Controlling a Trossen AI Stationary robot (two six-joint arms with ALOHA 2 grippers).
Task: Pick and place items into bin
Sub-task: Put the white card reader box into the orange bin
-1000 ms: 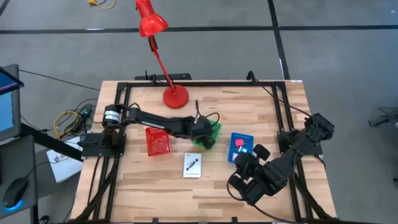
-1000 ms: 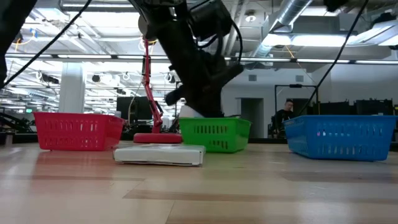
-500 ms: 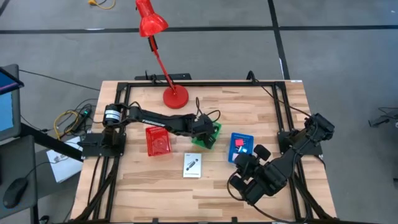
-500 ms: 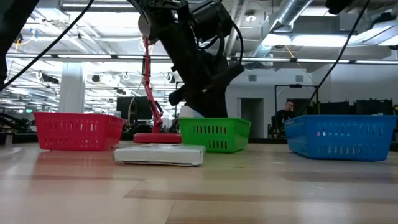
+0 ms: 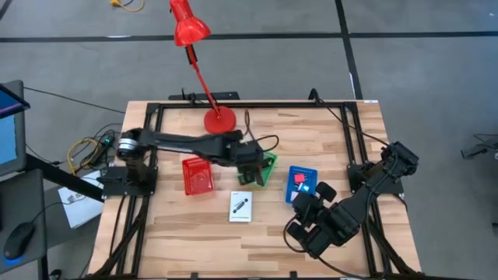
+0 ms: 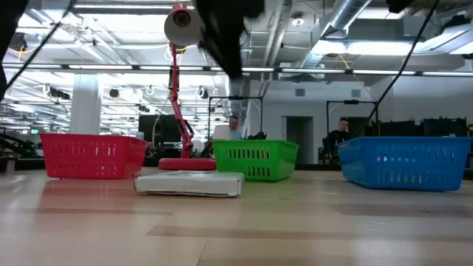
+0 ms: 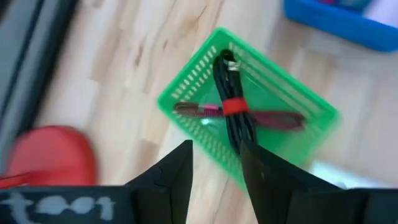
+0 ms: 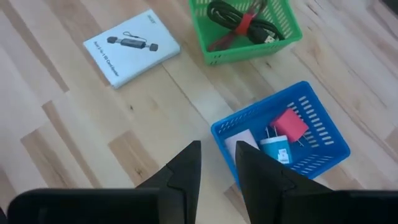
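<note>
Red basket (image 5: pixel 197 176): on the counter (image 5: pixel 194 229) at the left, nothing visible inside.

Left gripper (image 5: pixel 246 173): above the green basket (image 5: pixel 264 167), fingers (image 7: pixel 177 171) parted with a narrow gap, holding nothing.

Green basket: mid-counter, holding a black cable (image 7: pixel 231 112) bound with a red band and a dark red pen-like stick (image 7: pixel 273 118) lying crosswise under it.

White card (image 5: pixel 241 207): flat on the counter, just in front of the green basket, outside any basket.

Blue basket (image 5: pixel 302 180): right of the green one, holding a pink block (image 8: pixel 290 126), a blue-white cube (image 8: pixel 277 149) and a white piece (image 8: pixel 240 142).

Right gripper (image 5: pixel 310 208): at the counter's front right, near the blue basket, fingers (image 8: pixel 183 171) slightly apart, empty.

Red desk lamp (image 5: pixel 219 121): base at the counter's back edge.
</note>
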